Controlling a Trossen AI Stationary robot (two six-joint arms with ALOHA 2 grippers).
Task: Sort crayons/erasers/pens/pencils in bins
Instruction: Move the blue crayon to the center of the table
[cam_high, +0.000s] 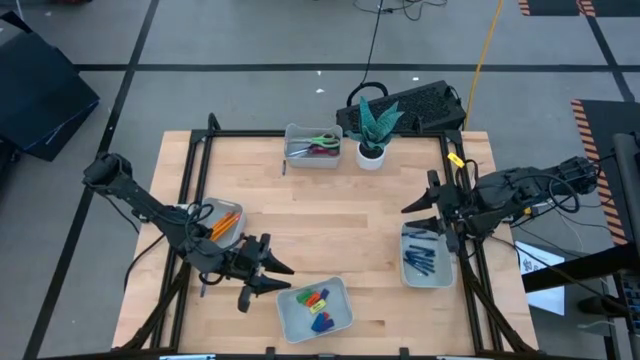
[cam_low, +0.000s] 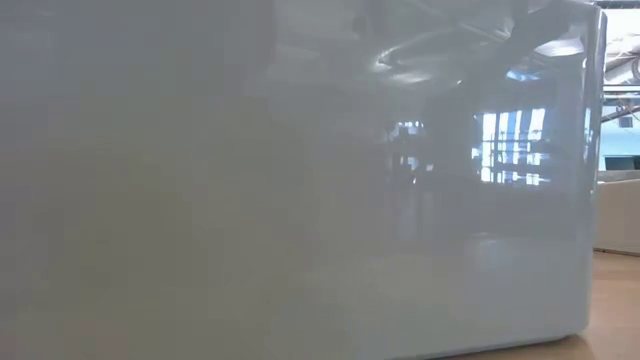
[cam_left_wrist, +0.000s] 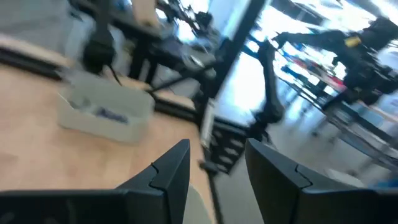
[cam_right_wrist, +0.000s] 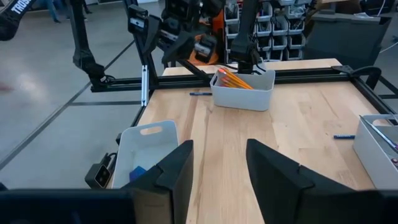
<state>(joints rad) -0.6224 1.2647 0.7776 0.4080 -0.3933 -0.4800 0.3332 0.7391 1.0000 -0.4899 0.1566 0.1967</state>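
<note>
1. While the left arm reaches high over the near-left part of the bench (cam_high: 330, 240), its left claw (cam_high: 268, 272) hangs with fingers spread apart and nothing between them, just beside the near-centre bin.
2. Just behind that arm, at the left edge, a bin (cam_high: 232, 232) holds the orange pencils (cam_high: 222, 224).
3. Next along, at the near edge, another bin (cam_high: 340, 315) holds the erasers (cam_high: 316, 302) in yellow, green, red and blue.
4. At the far edge, a third bin (cam_high: 300, 158) holds scissors (cam_high: 322, 145), with a small dark stick (cam_high: 283, 166) lying on the bench beside its left end and a potted plant (cam_high: 373, 130) just to its right.
5. Farther right, at the right edge, the fourth bin (cam_high: 430, 272) holds the dark blue pens (cam_high: 420, 258).
6. Above that bin's far end, the right claw (cam_high: 424, 203) points inward over the bench, fingers apart and empty.
7. From the low view, a pale bin wall (cam_low: 300, 200) fills nearly everything.
</note>
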